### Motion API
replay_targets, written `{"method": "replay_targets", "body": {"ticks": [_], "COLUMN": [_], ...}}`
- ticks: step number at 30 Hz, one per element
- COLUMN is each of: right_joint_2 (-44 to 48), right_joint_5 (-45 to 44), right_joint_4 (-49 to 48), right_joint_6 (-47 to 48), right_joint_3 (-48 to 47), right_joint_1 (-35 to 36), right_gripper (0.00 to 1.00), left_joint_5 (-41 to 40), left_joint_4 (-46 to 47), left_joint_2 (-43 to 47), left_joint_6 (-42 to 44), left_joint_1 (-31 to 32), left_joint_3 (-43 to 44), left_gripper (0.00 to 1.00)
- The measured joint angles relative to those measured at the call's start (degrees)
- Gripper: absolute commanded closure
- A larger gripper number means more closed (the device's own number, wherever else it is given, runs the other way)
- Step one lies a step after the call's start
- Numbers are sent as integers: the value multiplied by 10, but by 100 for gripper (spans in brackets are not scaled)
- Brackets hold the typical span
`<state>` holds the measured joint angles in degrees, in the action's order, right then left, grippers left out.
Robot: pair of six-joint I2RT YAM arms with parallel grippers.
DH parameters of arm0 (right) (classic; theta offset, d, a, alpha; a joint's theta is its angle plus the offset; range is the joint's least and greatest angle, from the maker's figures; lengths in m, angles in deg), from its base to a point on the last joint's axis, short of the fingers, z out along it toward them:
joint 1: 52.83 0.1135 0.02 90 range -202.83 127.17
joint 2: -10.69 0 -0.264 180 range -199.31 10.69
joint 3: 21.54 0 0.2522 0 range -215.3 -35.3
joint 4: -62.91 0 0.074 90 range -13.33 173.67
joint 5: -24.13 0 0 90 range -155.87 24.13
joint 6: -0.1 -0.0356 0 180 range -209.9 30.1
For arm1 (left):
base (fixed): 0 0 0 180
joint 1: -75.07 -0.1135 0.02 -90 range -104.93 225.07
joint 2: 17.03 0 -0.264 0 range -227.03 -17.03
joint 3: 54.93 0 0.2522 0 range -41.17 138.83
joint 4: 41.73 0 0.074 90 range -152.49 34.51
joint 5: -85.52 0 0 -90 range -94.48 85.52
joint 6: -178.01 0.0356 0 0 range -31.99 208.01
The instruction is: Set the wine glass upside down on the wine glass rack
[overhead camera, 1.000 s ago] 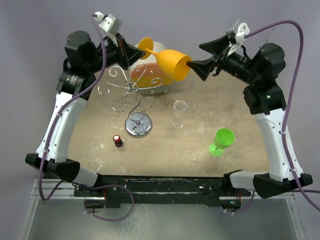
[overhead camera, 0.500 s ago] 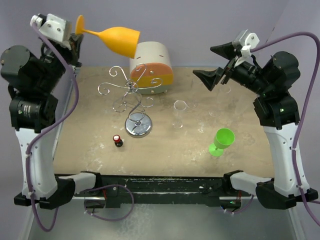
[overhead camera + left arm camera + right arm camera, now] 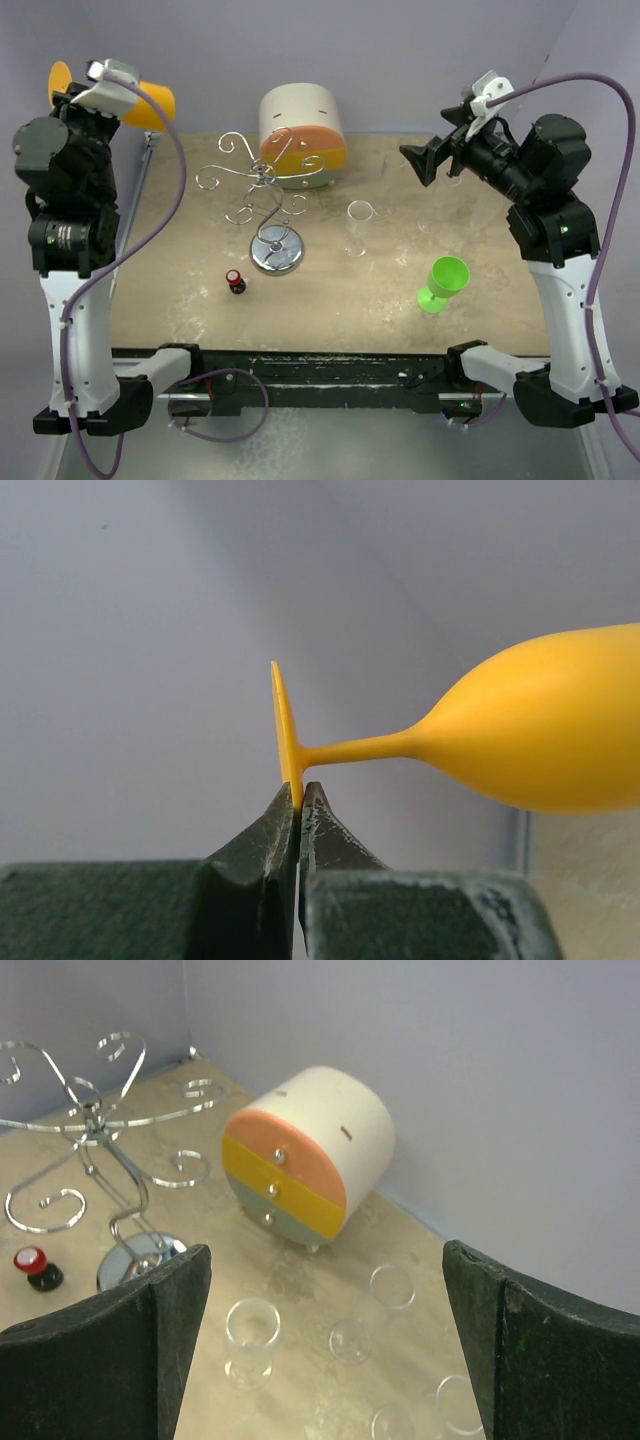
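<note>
Your left gripper is pinched tight on the foot rim of the orange wine glass, which lies sideways in the air at the far left, well apart from the wine glass rack standing mid-table. Your right gripper gapes fully at the far right, holding nothing.

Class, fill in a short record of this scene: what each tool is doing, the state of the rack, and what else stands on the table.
Left tool: shut on the foot of the orange glass, which lies sideways in the air
Right tool: open, empty
Rack: upright on the table, no glass on it
Also on the table: drum, green glass, clear glasses, red-capped bottle
</note>
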<state>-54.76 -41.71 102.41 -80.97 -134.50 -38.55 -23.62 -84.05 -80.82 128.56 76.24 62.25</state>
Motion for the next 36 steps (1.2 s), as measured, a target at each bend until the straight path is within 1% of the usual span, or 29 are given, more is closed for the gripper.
{"method": "replay_targets", "body": {"ticks": [2,4,8,13,16,21,26,32,36], "right_joint_2": [4,8,15,22,35,47,47,47,47], "right_joint_5": [-9,-16,-30,-42,-42,-38,-37,-37,-37], "right_joint_4": [11,22,35,47,48,48,48,48,48], "right_joint_6": [9,17,32,47,57,63,63,66,68], "right_joint_3": [17,40,80,87,87,87,88,88,92], "right_joint_1": [0,0,-3,-10,-13,-23,-31,-32,-32], "right_gripper": [0,0,0,0,0,0,0,0,0], "left_joint_5": [-31,-43,-24,49,93,153,224,320,369], "left_joint_4": [9,12,1,-1,-8,-29,-58,-128,-160], "left_joint_2": [-1,-8,-15,-13,-13,-26,-54,-79,-86], "left_joint_6": [42,73,117,170,217,298,346,409,440], "left_joint_1": [0,0,0,1,6,28,35,41,43], "left_joint_3": [-35,-64,-110,-140,-150,-160,-157,-130,-111], "left_gripper": [100,100,100,97,100,100,100,100,100]}}
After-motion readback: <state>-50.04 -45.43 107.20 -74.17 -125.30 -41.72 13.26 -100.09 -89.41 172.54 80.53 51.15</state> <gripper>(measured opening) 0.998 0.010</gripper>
